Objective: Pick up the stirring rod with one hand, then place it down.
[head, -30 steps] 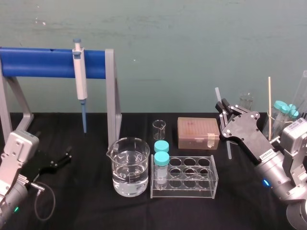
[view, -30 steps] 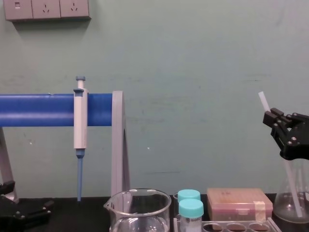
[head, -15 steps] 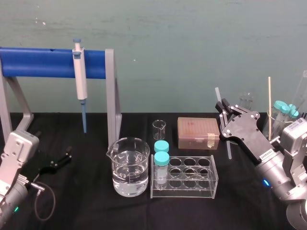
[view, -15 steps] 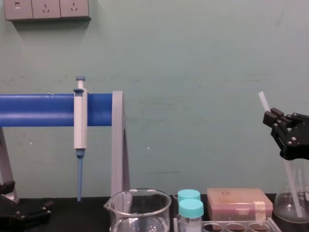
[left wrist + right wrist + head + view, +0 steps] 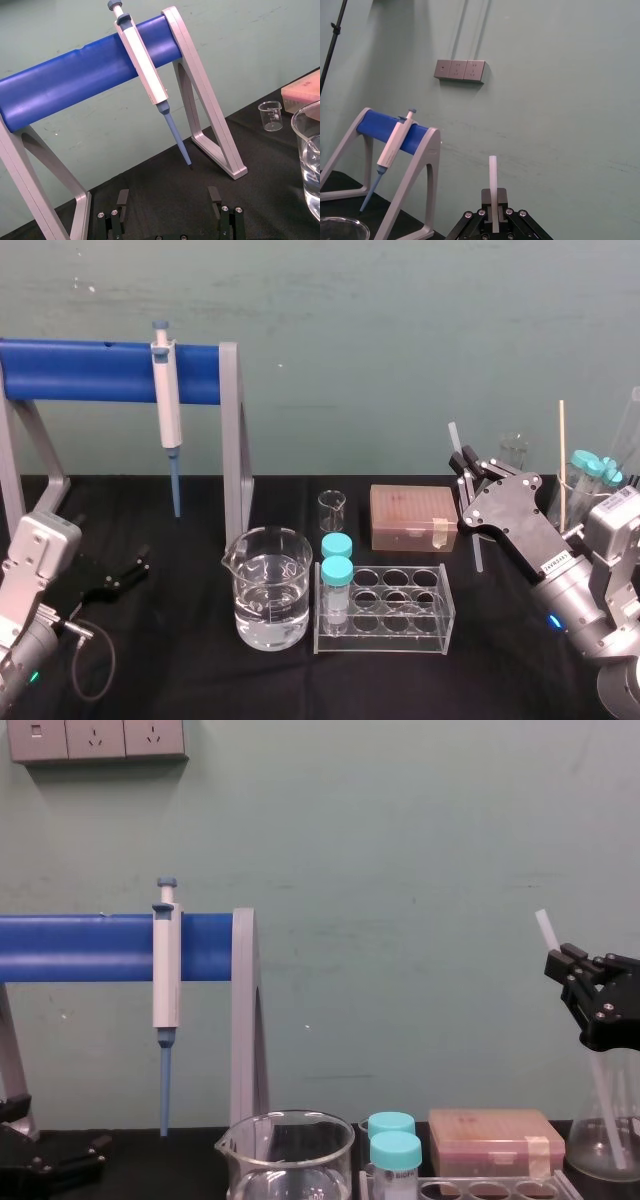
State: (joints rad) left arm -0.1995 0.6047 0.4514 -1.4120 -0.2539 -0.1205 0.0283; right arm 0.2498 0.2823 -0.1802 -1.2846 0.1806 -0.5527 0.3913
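Stirring rod [image 5: 479, 552] up off the table, pinched near its top; the put-down comes next.

My left gripper [image 5: 167, 209] sits parked on the left, fingers apart. Moving right: the big beaker [image 5: 268, 590] is roughly half full of clear water, the small beaker [image 5: 332, 510] looks empty, and the rack [image 5: 385, 612] carries two teal-capped tubes [image 5: 337, 572] with its other holes bare. My right gripper [image 5: 468, 468] is clamped on the tilted rod beside the tip box [image 5: 410, 517]. The rod is thin and slick, so I judge it may pivot or slip. I can't tell whether its lower end sits inside the flask [image 5: 603, 1132], which it could clip. Once released, it may roll.
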